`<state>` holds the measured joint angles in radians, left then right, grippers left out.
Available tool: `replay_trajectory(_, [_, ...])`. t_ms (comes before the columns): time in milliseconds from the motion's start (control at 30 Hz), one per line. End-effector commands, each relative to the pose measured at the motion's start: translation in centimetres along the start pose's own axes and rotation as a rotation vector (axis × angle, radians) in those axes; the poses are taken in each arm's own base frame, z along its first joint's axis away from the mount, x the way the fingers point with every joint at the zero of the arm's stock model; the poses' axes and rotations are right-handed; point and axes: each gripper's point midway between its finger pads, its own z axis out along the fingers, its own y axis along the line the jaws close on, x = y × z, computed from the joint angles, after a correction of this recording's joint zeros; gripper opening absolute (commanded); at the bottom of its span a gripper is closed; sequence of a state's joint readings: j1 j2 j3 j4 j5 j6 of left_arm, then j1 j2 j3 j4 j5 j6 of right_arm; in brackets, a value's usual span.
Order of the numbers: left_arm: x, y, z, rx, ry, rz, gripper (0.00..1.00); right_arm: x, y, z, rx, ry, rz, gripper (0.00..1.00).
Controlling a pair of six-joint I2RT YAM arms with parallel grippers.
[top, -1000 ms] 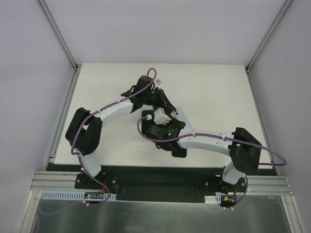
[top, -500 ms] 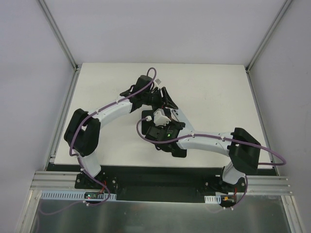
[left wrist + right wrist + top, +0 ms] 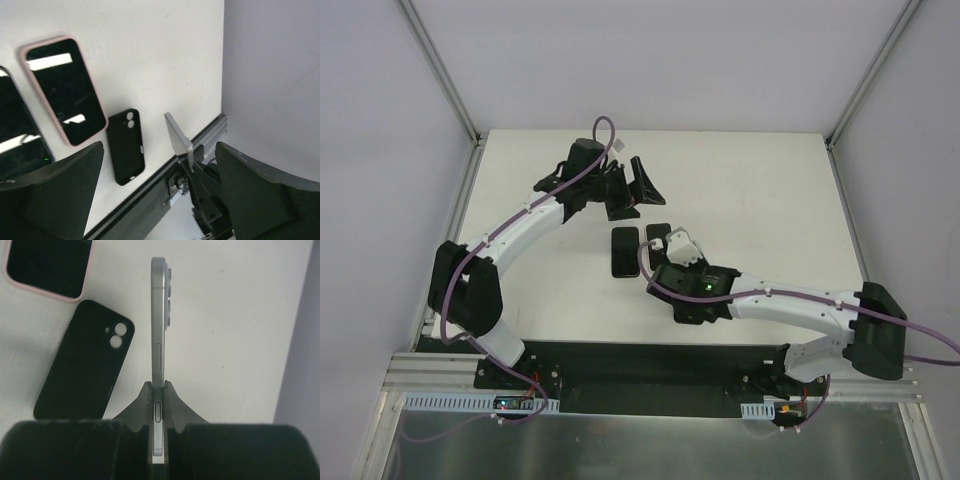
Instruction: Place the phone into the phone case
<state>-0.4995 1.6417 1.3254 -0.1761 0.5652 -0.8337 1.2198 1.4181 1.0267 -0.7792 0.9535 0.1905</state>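
From above, the left end effector (image 3: 635, 188) hangs spread over the far middle of the bench (image 3: 760, 190). The right end effector (image 3: 667, 247) reaches in from the near side, just beside the black phone case (image 3: 658, 232) and a pink-cased handset (image 3: 624, 251), and is clearly the nearer arm; what it carries is too small to read from here. The left wrist camera shows its own fingers wide apart with nothing between them. Beyond them, the handset, the case and then the silver phone (image 3: 178, 134), stood on edge in the other arm's grip, sit in a row. The right wrist camera shows the fingers pinching the phone by its two faces at the near end, its long axis pointing straight away and its lens bumps facing right. The case lies flat just to the left, apart from the phone, its long axis at a slant to the phone's and its lens cut-outs at the far end. The coming move looks likely to need a shift left and a tip onto the flat; the phone's lower edge is clear of the bench.
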Motion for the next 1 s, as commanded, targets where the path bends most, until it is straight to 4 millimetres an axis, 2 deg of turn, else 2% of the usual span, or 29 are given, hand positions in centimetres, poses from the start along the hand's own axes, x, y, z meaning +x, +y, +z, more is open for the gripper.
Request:
replay_trajectory(0, [0.0,2.3,-2.7,-0.086,-0.074,0.119,0.91,1.0,1.2,-2.1,-0.218,0.020,0.253,0.01])
replay_trajectory(33, [0.3,2.5,-3.1,-0.091,-0.083,0.132,0.90,1.8,1.5,-2.1,-0.247,0.038,0.278,0.01])
replay_trajectory(67, [0.6,3.1,-3.1,-0.102,-0.078,0.134,0.90,1.8,2.2,-2.1,-0.284,0.043,0.343,0.01])
replay_trajectory(133, [2.1,4.5,-3.2,-0.123,-0.053,0.141,0.87,2.0,2.6,-2.7,-0.370,0.062,0.430,0.01])
replay_trajectory(167, [3.4,5.8,-3.0,-0.146,-0.025,0.138,0.85,2.5,2.8,-2.4,-0.382,0.071,0.478,0.01])
replay_trajectory(200, [4.1,6.0,-3.0,-0.146,-0.018,0.167,0.82,2.3,2.9,-3.0,-0.428,0.063,0.520,0.02])
replay_trajectory(267, [6.0,7.3,-2.6,-0.164,0.026,0.191,0.64,2.5,2.9,-2.7,-0.456,0.069,0.597,0.02])
replay_trajectory(300, [7.0,7.3,-2.4,-0.163,0.044,0.213,0.54,2.3,3.0,-3.2,-0.497,0.072,0.650,0.01])
replay_trajectory(367, [8.6,8.3,-2.0,-0.167,0.073,0.208,0.25,2.4,2.8,-2.7,-0.509,0.077,0.711,0.01])
replay_trajectory(400, [9.7,8.2,-1.7,-0.154,0.094,0.207,0.20,2.2,2.7,-2.9,-0.524,0.080,0.748,0.01])
replay_trajectory(433, [9.9,8.0,-1.3,-0.133,0.093,0.212,0.16,2.3,2.7,-2.7,-0.523,0.088,0.763,0.01])
replay_trajectory(467, [10.8,8.6,-1.0,-0.133,0.115,0.206,0.08,2.4,2.5,-2.2,-0.514,0.099,0.789,0.01])
replay_trajectory(533, [11.9,8.6,0.0,-0.118,0.139,0.208,0.01,2.4,2.9,-2.1,-0.535,0.119,0.815,0.01])
replay_trajectory(733, [14.8,9.1,2.3,-0.103,0.202,0.200,0.00,2.8,3.8,-1.1,-0.571,0.165,0.904,0.01])
replay_trajectory(967, [16.7,9.2,4.2,-0.098,0.241,0.192,0.00,3.1,4.5,0.4,-0.604,0.199,0.969,0.01])
